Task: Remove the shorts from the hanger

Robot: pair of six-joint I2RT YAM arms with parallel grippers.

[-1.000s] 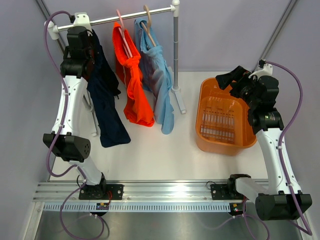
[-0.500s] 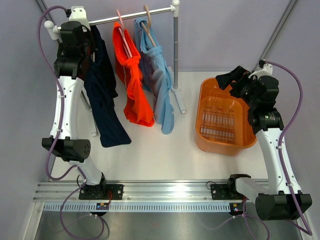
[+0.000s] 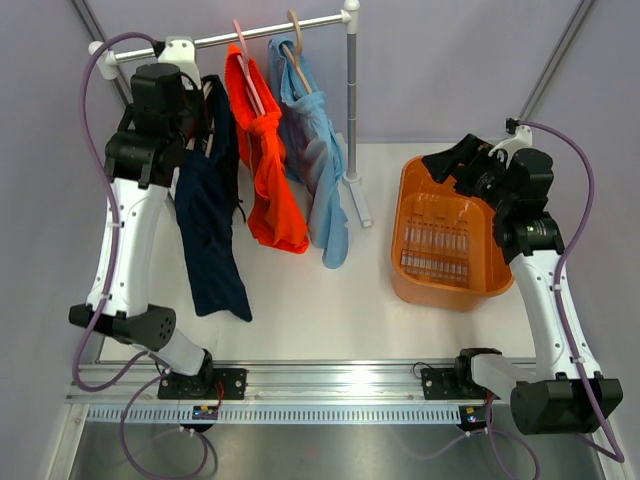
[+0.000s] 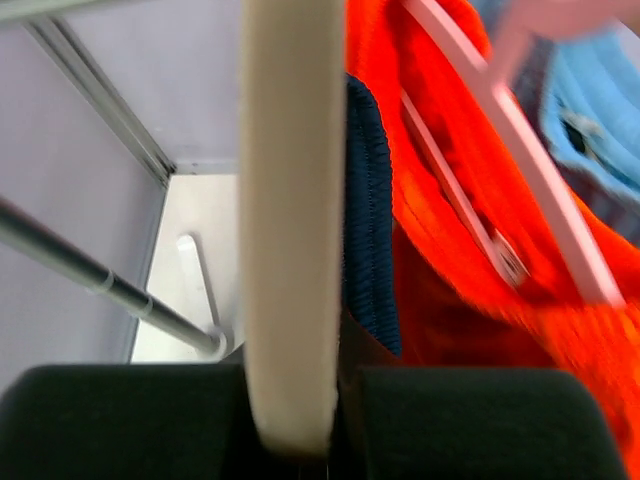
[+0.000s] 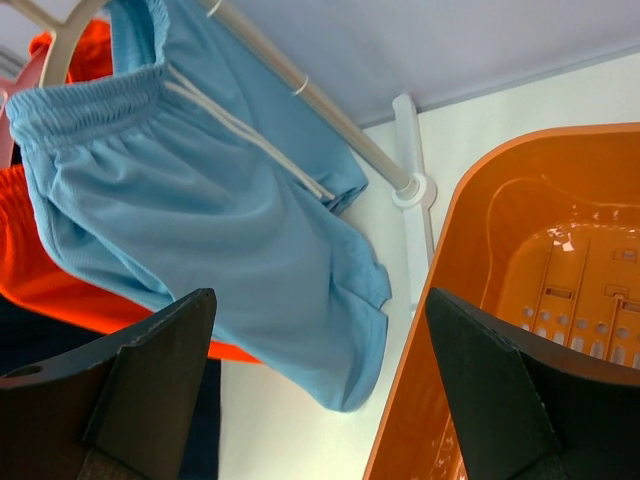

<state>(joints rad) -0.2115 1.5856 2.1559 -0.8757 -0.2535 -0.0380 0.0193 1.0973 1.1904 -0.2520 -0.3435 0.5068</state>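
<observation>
The dark navy shorts (image 3: 212,230) hang from a cream hanger (image 4: 290,200). My left gripper (image 3: 195,115) is shut on that hanger's bar, just below the rail (image 3: 270,32). The navy waistband (image 4: 368,220) lies against the bar in the left wrist view. The hanger's hook is hidden behind my arm. The bright orange shorts (image 3: 268,170) hang on a pink hanger (image 3: 245,60), and the light blue shorts (image 3: 318,170) on a tan one (image 3: 297,45). My right gripper (image 3: 450,160) is open and empty above the basket's far left rim, facing the light blue shorts (image 5: 220,220).
An orange plastic basket (image 3: 415,180) stands at the right and shows in the right wrist view (image 5: 520,200). The rack's upright pole (image 3: 352,100) and its foot stand between the shorts and the basket. Grey walls close in on the left and at the back.
My left gripper has moved right and towards the front, away from the rail, carrying the hanger. The navy shorts have swung with it towards the orange pair. My right gripper has shifted slightly left.
</observation>
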